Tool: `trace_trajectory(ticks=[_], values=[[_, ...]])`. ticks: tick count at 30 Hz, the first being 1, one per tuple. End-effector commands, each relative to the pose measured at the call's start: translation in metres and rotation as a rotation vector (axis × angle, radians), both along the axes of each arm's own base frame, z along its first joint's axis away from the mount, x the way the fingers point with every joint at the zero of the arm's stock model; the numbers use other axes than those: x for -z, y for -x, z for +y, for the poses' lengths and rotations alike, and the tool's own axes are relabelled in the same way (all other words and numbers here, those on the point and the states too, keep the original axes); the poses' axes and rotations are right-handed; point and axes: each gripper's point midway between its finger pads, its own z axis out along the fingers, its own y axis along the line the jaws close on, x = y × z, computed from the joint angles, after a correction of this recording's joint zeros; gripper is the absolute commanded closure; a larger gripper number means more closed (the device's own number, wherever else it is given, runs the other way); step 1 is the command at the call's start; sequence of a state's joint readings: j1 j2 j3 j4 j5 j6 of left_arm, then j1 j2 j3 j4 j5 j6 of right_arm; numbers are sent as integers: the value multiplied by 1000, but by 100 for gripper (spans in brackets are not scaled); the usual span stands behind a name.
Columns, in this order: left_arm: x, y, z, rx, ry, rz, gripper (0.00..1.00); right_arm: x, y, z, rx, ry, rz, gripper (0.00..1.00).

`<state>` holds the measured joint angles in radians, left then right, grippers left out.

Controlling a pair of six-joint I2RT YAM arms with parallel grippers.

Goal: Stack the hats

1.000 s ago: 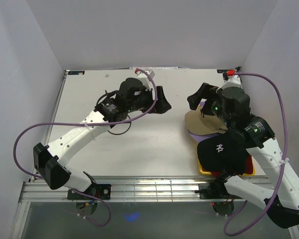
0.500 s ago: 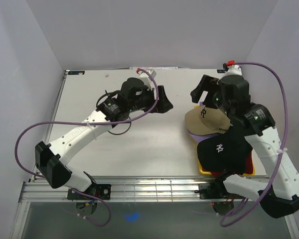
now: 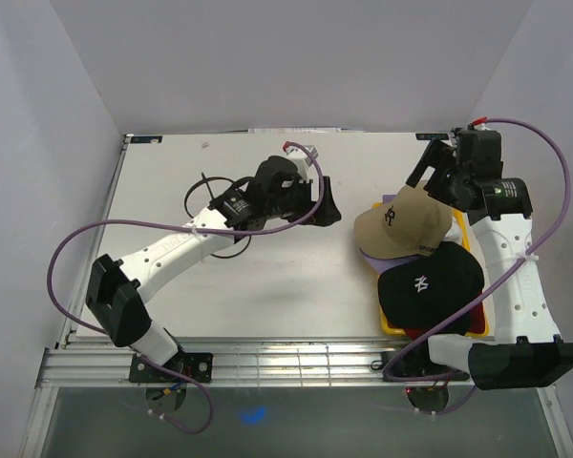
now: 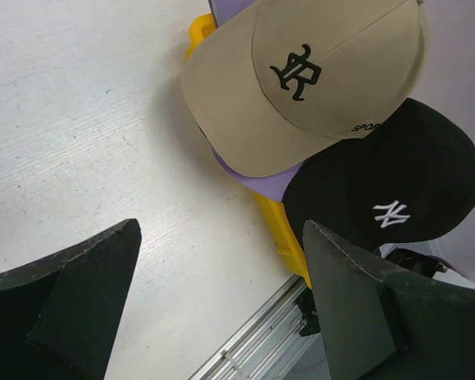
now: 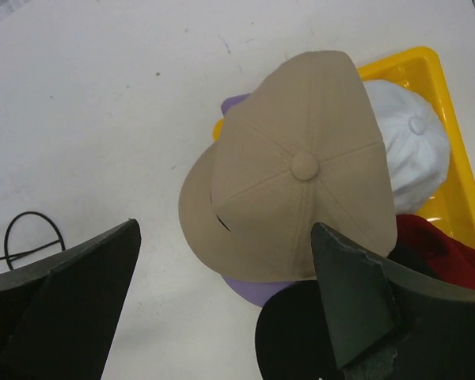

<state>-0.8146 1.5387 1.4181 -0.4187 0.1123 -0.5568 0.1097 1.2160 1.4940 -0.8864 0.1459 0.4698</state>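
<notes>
Caps are bunching together at the right side of the table (image 3: 267, 277), in and over the yellow tray (image 5: 451, 210). The tan cap (image 3: 401, 224) is sitting on top, crown up, its brim pointing left and covering the lavender cap (image 4: 261, 186), which is showing only a sliver of brim beneath it. The black cap (image 3: 430, 284) with the white logo is lying just nearer the arms, touching the tan one. The white cap (image 5: 416, 150) is resting in the tray's far end, and the dark red cap (image 5: 439, 245) is peeking out beside it, partly under the black cap.

The right gripper (image 3: 425, 172) is hovering beyond the tan cap, jaws spread wide and gripping nothing. The left gripper (image 3: 329, 202) is hanging over bare table just left of the pile, facing it, jaws likewise spread and empty. A black cable (image 3: 205, 191) is looping on the table behind the left arm.
</notes>
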Motion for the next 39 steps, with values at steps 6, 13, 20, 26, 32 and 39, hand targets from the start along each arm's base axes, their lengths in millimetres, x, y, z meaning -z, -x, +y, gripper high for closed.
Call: trace_trajectory(ticks=[6,13,20,26,32,39], values=[[-12,10,-14,45,30,-36,6,19,5,-27,75,32,54,6],[-24,15,-1,28,33,-64,6,41,-3,-45,138,28,110,2],[-33,22,6,26,44,-66,6,55,-17,-49,150,7,113,6],[-36,24,14,6,41,-74,6,62,-24,-50,152,-9,108,39],[-31,25,16,0,35,-61,6,59,-27,-49,137,-14,100,71],[-30,25,19,-11,30,-62,6,47,-30,-45,106,-19,73,89]])
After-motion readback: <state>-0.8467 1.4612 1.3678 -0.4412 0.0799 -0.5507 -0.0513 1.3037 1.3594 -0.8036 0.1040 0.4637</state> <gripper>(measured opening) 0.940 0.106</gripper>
